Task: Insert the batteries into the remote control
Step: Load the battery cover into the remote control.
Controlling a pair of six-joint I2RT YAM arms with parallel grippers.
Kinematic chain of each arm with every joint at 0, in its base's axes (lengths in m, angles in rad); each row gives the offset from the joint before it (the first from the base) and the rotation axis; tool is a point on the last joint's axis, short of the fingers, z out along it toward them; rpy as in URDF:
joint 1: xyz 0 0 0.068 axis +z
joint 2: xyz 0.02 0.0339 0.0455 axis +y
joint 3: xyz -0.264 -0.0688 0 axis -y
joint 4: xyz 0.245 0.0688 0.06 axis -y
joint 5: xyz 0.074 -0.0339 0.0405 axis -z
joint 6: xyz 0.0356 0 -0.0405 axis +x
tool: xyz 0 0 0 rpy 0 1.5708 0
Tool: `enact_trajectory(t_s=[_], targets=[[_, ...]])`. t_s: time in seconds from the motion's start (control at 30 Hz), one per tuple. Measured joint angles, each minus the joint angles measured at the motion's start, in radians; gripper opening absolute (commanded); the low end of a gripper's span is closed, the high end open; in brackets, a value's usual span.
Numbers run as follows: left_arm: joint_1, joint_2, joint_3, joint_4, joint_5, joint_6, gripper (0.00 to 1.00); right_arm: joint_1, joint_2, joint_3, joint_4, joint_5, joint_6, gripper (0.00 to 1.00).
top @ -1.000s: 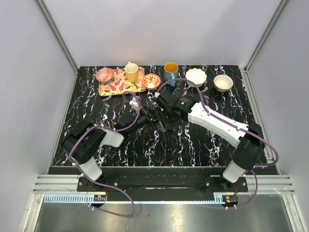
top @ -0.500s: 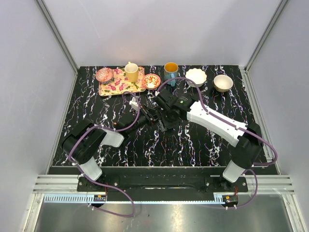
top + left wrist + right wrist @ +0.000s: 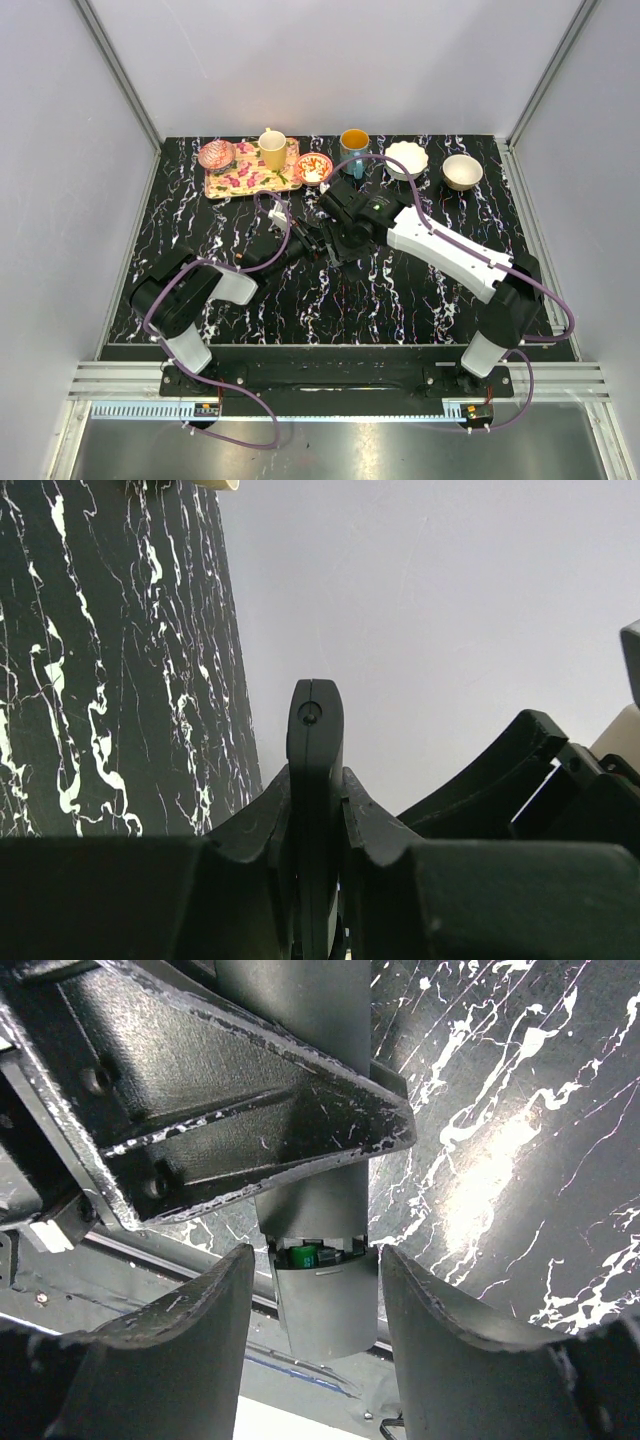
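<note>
At the far left of the black marbled table (image 3: 180,230) sits a flowered tray (image 3: 240,180) carrying a pink bowl (image 3: 216,154) and a yellow cup (image 3: 272,149). A small red-and-white dish (image 3: 313,168) lies just beside the tray's right end. Nearer to me, the left arm (image 3: 200,290) reaches from its base at the near left toward the middle of the table. There the left gripper (image 3: 315,780) is clamped tight on the remote control (image 3: 315,715), its fingers (image 3: 262,815) pressed against the two flat faces so that the slim black bar sticks out past the tips. Just to the right, the right gripper (image 3: 315,1252) comes in over the remote's free end. Its jaws stand partly apart with a finger (image 3: 190,1330) on either side of the casing, gripping nothing that I can see; whether the pads brush the plastic I cannot tell. In that end the slot is mostly covered and a green battery (image 3: 318,1255) lies inside, only a sliver of it showing. Along the far edge beyond the grippers stands a teal mug (image 3: 352,140), then a white scalloped bowl (image 3: 406,158) and, furthest right, a beige bowl (image 3: 462,171). The right arm (image 3: 450,255) slants back to its base at the near right.
</note>
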Motion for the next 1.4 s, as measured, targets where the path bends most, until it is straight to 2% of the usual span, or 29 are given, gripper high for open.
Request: enact_trajectory(t_s=[0.27,0.47,0.63,0.77,0.87,1.07,1.27,1.4], targets=[[-0.002,0.011,-0.006,0.000,0.000,-0.007,0.00,0.000,0.000,0.011,-0.001,0.006,0.000,0.67],[-0.004,0.011,-0.006,0.000,0.000,-0.007,0.00,0.000,0.000,0.035,-0.002,0.023,0.004,0.78],[-0.005,0.011,-0.006,0.000,0.000,-0.006,0.00,0.000,-0.011,0.075,-0.002,0.033,0.012,0.81],[-0.005,0.011,-0.006,0.000,0.000,-0.006,0.00,-0.009,-0.098,0.058,0.014,0.058,0.030,0.82],[-0.005,0.011,-0.006,0.000,0.003,-0.007,0.00,-0.057,-0.248,-0.044,0.093,0.045,0.055,0.82],[-0.005,0.002,-0.010,0.000,0.026,-0.015,0.00,-0.232,-0.535,-0.367,0.293,-0.066,0.126,0.83],[0.000,-0.012,-0.022,0.028,0.065,-0.059,0.00,-0.298,-0.606,-0.621,0.511,-0.247,0.190,0.85],[0.002,-0.017,-0.041,0.030,0.090,-0.095,0.00,-0.395,-0.675,-0.787,0.674,-0.392,0.275,0.85]])
